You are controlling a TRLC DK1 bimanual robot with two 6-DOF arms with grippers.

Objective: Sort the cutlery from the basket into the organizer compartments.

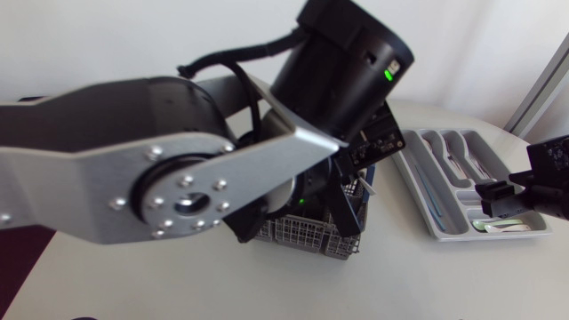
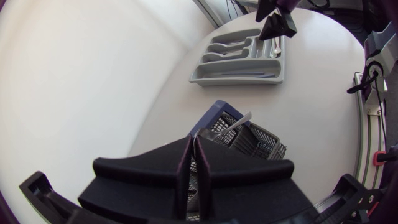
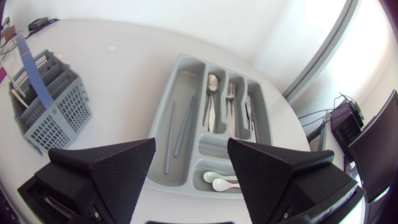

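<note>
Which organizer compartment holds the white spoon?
The crosswise end compartment, nearest the right gripper; the long ones hold metal cutlery and grey sticks.

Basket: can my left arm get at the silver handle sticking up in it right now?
Yes: the left gripper hangs just over the basket with its jaws already shut on the silver utensil.

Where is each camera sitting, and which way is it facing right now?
Head view: fixed above the table, looking down; my left arm covers much of the basket, organizer to the right.
Left wrist view: on the left arm, looking past the left fingers into the basket.
Right wrist view: over the organizer, open right fingers framing it.
Shared: all three show basket and organizer.
</note>
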